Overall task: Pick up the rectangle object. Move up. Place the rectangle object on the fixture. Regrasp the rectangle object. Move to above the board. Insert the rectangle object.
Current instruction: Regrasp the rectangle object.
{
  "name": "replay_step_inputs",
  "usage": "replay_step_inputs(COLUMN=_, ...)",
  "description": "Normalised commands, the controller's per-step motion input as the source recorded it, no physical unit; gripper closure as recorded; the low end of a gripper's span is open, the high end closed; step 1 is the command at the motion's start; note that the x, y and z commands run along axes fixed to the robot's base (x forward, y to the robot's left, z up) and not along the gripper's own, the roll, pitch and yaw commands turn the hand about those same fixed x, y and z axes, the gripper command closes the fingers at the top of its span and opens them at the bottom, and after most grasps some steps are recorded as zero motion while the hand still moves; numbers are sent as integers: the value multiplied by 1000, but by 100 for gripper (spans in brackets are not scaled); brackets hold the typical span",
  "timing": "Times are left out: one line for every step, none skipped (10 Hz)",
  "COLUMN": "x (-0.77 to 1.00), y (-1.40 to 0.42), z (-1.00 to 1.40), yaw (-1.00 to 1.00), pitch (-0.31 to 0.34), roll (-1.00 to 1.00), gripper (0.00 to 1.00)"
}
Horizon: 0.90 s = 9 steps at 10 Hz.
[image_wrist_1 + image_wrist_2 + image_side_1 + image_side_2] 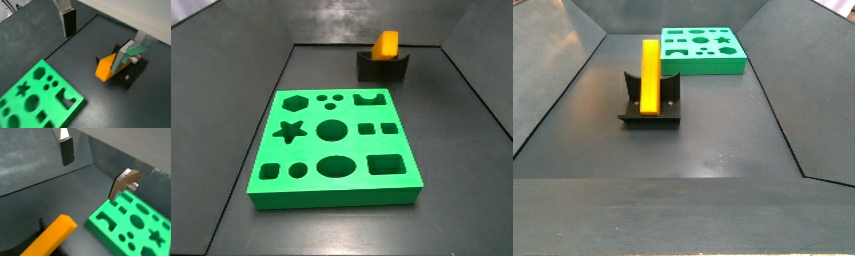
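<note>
The orange-yellow rectangle object (651,72) rests in the notch of the dark fixture (651,108), sticking out past it; it also shows in the side view (386,44) on the fixture (382,68). The green board (338,148) lies flat on the floor, apart from the fixture. In both wrist views my gripper (97,40) (93,168) is open, fingers (69,22) wide apart with nothing between them. It hangs above the floor, with the rectangle object (105,67) (50,238) below and to one side. Neither side view shows the gripper.
Dark walls enclose the floor on all sides in both side views. The board (703,50) sits close to the far wall, behind the fixture. A pale surface lies beyond the wall in a wrist view.
</note>
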Motion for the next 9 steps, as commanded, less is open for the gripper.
replay_step_inputs(x=-5, y=-17, z=9, yaw=20, pitch=15, roll=1000, gripper=0)
replay_step_inputs(x=4, y=-22, z=6, yaw=21, pitch=13, roll=1000, gripper=0)
replay_step_inputs(x=8, y=-20, z=4, yaw=22, pitch=12, roll=1000, gripper=0)
replay_step_inputs(x=7, y=-18, z=4, yaw=24, pitch=15, roll=1000, gripper=0)
replay_step_inputs(x=10, y=-18, z=5, yaw=26, pitch=22, roll=1000, gripper=0)
replay_step_inputs(x=17, y=-22, z=4, yaw=28, pitch=28, roll=1000, gripper=0)
replay_step_inputs(x=35, y=-22, z=-5, yaw=31, pitch=37, roll=1000, gripper=0)
replay_step_inputs(x=45, y=-23, z=-7, yaw=34, pitch=47, roll=1000, gripper=0)
replay_step_inputs(x=55, y=-27, z=-8, yaw=36, pitch=53, roll=1000, gripper=0)
